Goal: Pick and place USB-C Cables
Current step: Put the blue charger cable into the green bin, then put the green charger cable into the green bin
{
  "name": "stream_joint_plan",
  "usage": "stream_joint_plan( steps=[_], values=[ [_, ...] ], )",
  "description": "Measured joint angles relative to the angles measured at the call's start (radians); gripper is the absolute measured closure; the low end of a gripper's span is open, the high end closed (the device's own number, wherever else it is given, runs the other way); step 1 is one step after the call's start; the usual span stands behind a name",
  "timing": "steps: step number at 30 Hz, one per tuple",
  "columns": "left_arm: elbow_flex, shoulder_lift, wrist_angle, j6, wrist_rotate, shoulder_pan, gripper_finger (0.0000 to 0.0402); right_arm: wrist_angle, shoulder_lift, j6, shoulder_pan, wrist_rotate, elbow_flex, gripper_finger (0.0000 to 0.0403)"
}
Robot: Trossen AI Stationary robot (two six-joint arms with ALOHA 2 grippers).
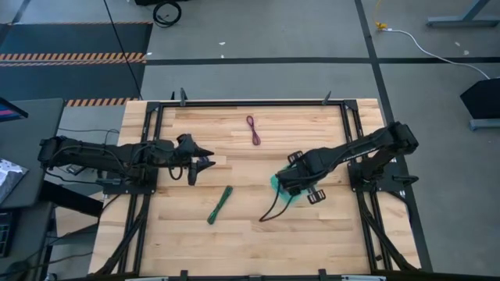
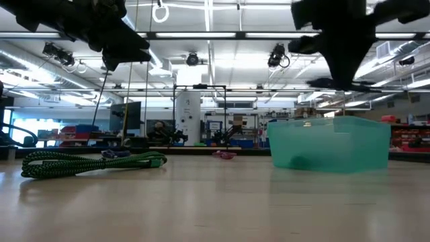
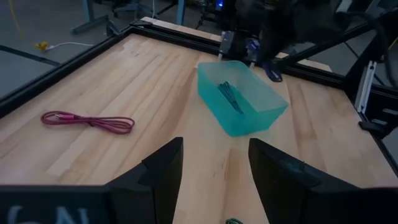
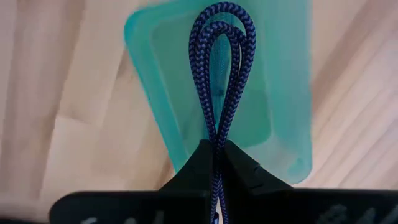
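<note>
1. Light wooden table [image 1: 195,238], black frame round the edge.
2. On it: teal tray [image 3: 244,99], green cable [image 1: 219,205], magenta cable [image 1: 253,129], all well apart.

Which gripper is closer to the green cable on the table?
Left. The left gripper hovers just beyond the green cable; the right gripper is farther off, over the tray, holding a blue cable.

Bench [image 1: 234,234]: pale wood planks, matt. Tray [image 3: 249,115]: translucent teal plastic, smooth. Purple-blue cable [image 4: 221,81]: braided weave. Fingers [image 3: 165,171]: dark, matt.
</note>
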Motion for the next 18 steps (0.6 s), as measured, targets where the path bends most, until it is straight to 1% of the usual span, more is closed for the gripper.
stream_joint_plan(
  steps=[3,9,14,18],
  values=[
    [0.0,0.0,-0.007,-0.003,0.0,-0.008,0.0212,0.019,0.0,-0.012,-0.001,0.021,-0.037,0.0381],
    [0.0,0.0,-0.006,-0.004,-0.001,-0.024,0.0212,0.11,0.0,0.037,-0.001,0.028,-0.044,0.0333],
    [0.0,0.0,-0.006,-0.005,-0.002,-0.023,0.0212,0.109,0.0,0.036,-0.003,0.036,-0.044,0.0296],
    [0.0,0.0,-0.006,-0.005,-0.002,-0.024,0.0212,0.115,0.0,0.036,-0.004,0.077,-0.044,0.0275]
  ],
)
